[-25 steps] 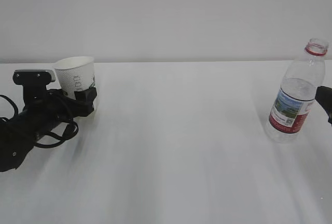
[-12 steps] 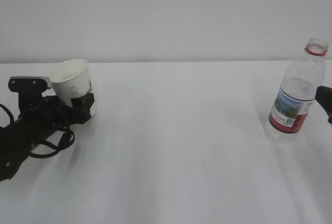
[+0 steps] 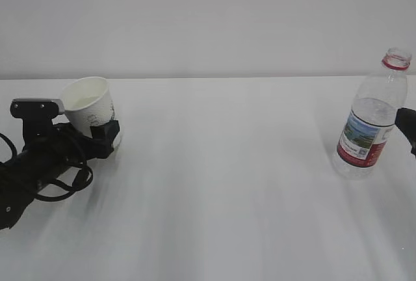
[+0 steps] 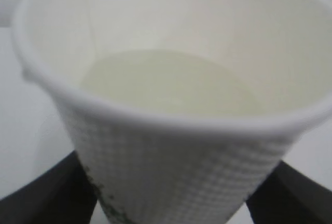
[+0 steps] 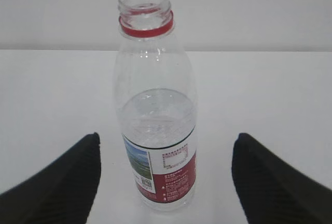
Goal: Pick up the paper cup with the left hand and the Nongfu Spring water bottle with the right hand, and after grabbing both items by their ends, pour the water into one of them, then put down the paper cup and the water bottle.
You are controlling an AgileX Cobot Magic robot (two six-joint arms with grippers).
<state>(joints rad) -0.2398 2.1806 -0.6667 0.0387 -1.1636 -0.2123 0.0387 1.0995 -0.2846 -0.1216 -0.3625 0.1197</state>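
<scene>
Nearest the camera on the left side of the table [image 3: 214, 216], the left hand [image 3: 45, 154] lies low along the surface with its cables looped beside it. Its end effector [image 3: 101, 134] has its black fingers [image 4: 57, 193] on either side of the paper cup [image 3: 91, 105], low on the cup's wall. Can't honestly tell whether it's squeezing or just cradling. The cup tips back toward the arm, so it looks leaned on, not standing free. Inside there's a pale pool [image 4: 166, 81] covering the bottom, which I'd guess is the water, so the pour looks done and this is probably the put-down bit.

Over at the right edge, the Nongfu Spring water bottle [image 3: 369, 121] stands upright on the table on its own, no cap, roughly half full with the level just above the red label. The right hand's end effector [image 5: 166, 180] is spread wide, one finger each side of the bottle with clear gaps, touching nothing. Only a sliver of it pokes in beside the bottle in the exterior view.

Beyond both it's just the far table edge and a plain wall [image 3: 208, 21].
</scene>
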